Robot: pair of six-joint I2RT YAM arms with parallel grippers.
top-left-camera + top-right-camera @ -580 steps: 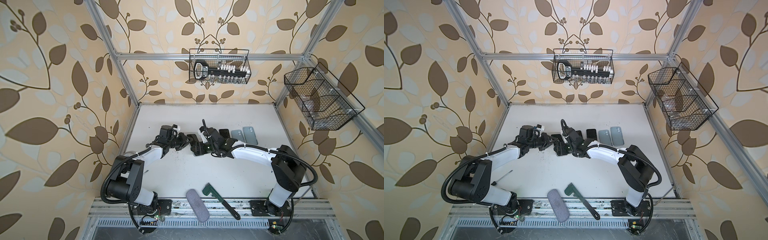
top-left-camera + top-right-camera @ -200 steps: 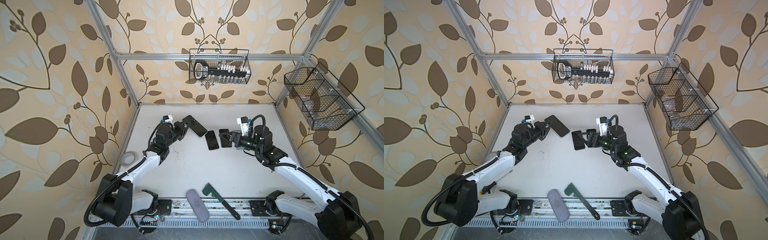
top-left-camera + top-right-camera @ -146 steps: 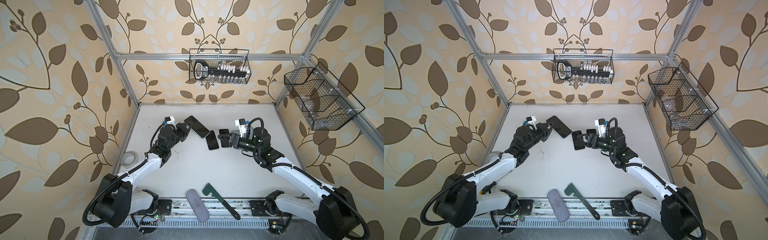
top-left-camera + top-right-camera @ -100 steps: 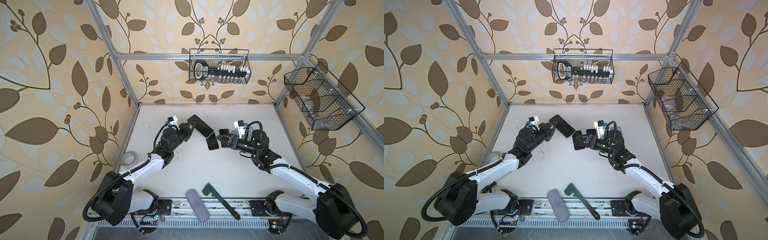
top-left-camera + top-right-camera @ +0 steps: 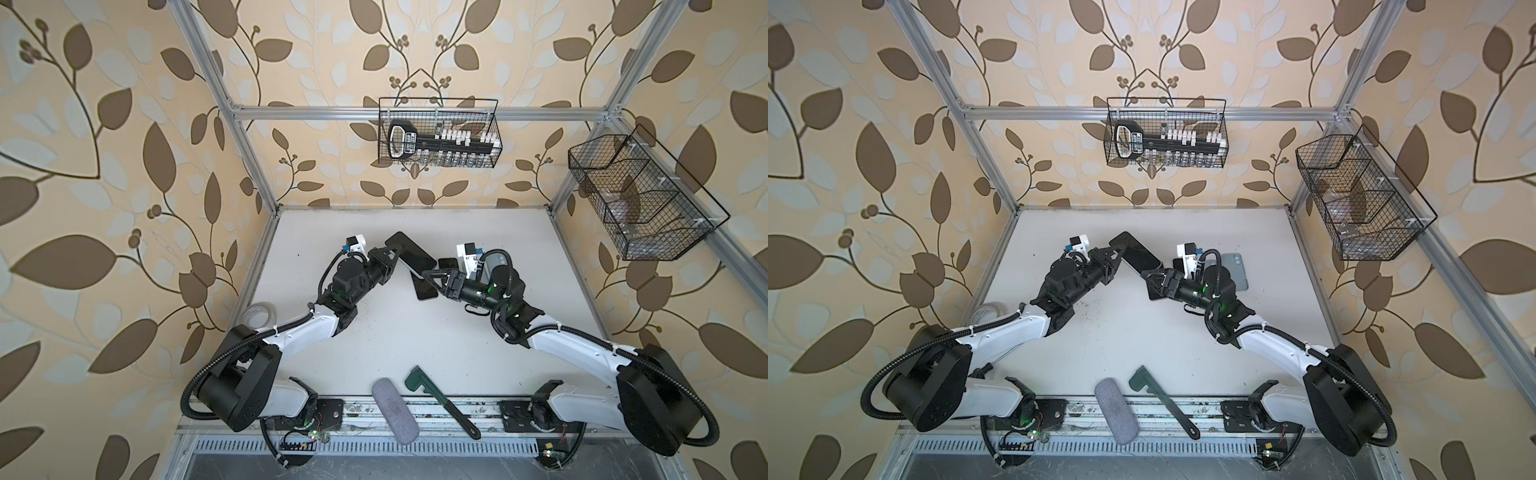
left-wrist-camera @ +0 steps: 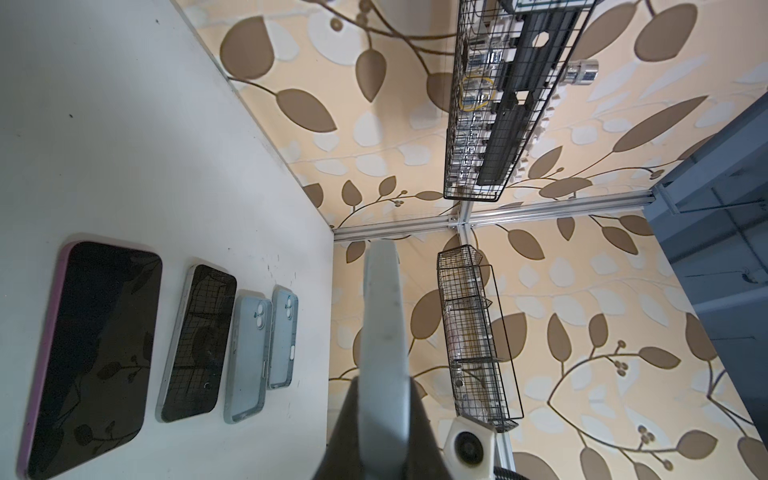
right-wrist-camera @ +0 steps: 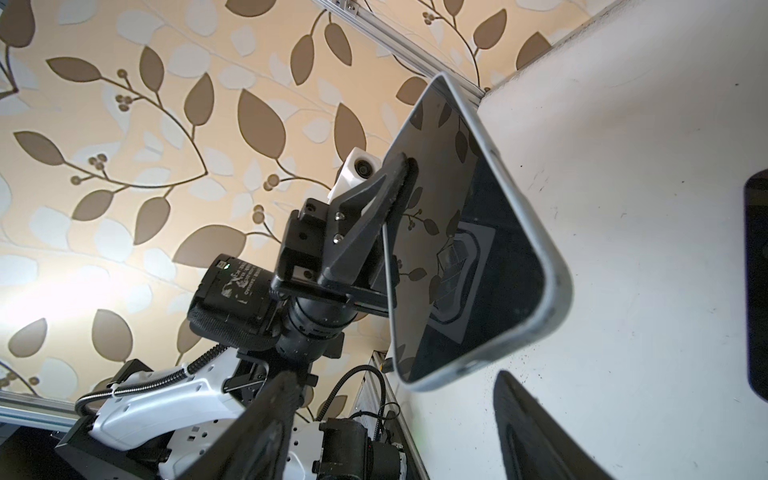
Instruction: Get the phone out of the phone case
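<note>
Left claw (image 5: pixel 394 252) clenches the cased phone (image 5: pixel 413 255) above the table (image 5: pixel 415 332); right claw (image 5: pixel 430 280) gapes, released, just beside the phone.

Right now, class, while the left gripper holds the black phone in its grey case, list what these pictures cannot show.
1. Right gripper: tips blurred and bases cut by the right wrist view's edge; contact with the grey-cased black phone unclear.
2. Grey case: back turned from both top views, edge-on in the left wrist view.
3. Two pale blue cases: partly behind the right arm in both top views.
</note>
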